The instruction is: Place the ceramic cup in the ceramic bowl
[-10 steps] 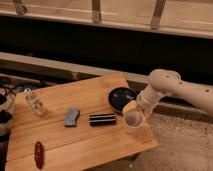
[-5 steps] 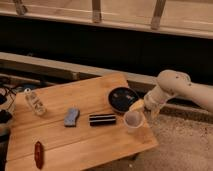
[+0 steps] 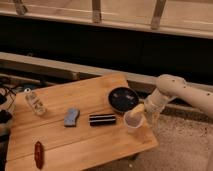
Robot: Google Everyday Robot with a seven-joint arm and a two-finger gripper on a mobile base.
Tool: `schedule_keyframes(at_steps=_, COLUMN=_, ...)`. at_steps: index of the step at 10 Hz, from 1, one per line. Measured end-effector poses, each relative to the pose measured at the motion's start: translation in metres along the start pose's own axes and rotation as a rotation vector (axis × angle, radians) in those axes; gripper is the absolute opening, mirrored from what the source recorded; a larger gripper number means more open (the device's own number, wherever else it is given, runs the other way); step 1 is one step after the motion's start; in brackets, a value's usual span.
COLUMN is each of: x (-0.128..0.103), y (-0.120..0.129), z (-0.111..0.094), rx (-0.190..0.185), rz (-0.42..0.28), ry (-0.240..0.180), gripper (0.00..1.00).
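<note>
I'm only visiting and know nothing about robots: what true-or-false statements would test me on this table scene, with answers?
1. The white cup sits inside the dark bowl. False: it is outside the bowl, nearer the front edge of the table.
2. The pincer is at the cup's rim. True.
3. A black bar lies between the cup and a grey block. True.
4. The red object lies beside the bowl. False: it is near the table's opposite front corner.
</note>
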Motion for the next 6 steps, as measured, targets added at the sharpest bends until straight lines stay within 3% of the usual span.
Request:
schedule_keyframes(at_steps=4, x=0.001, y=0.013, z=-0.028, rx=0.004, rz=-0.013, ry=-0.014, gripper=0.25)
schedule_keyframes(at_steps=6, x=0.001, y=0.01, z=-0.023, rx=0.006, rz=-0.009, ry=-0.002, gripper=0.07)
